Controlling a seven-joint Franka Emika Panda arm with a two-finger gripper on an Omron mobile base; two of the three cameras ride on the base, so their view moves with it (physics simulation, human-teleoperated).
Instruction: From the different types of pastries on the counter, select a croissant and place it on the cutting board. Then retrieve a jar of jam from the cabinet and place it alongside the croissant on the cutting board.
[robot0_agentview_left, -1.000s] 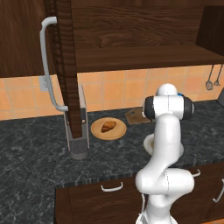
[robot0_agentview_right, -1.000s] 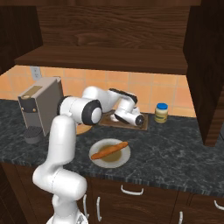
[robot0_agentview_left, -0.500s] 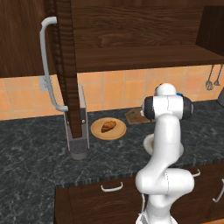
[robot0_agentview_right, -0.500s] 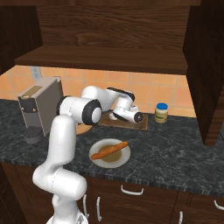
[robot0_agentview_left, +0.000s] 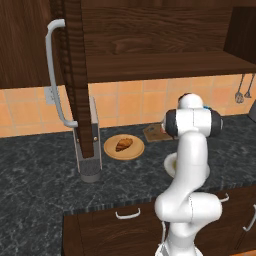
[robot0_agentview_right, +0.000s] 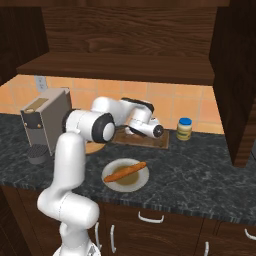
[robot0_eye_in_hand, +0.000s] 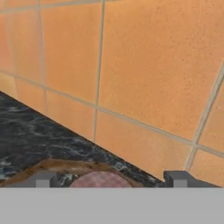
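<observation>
The croissant (robot0_agentview_left: 124, 144) lies on a round tan plate (robot0_agentview_left: 111, 149) on the counter (robot0_agentview_left: 40, 180), left of my arm. Behind the arm lies the cutting board (robot0_agentview_left: 152, 132), also seen as cutting board (robot0_agentview_right: 156, 143), with my hand hanging low over it. My gripper (robot0_eye_in_hand: 109, 178) is open, its fingertips (robot0_eye_in_hand: 41, 179) wide apart, facing the tiled wall. A rounded reddish-brown shape (robot0_eye_in_hand: 100, 180) shows low between them, touching neither; I cannot tell whether it is the jar of jam. The stick-shaped bread (robot0_agentview_right: 125, 171) lies on a pale dish.
The cabinet door (robot0_agentview_left: 75, 75) stands open edge-on with its pale bar handle (robot0_agentview_left: 54, 75). Below it stands a grey coffee machine (robot0_agentview_left: 90, 150). A pale jar with a blue lid (robot0_agentview_right: 184, 129) sits right of the board by the wall. The pale dish (robot0_agentview_right: 141, 180) is near the front edge.
</observation>
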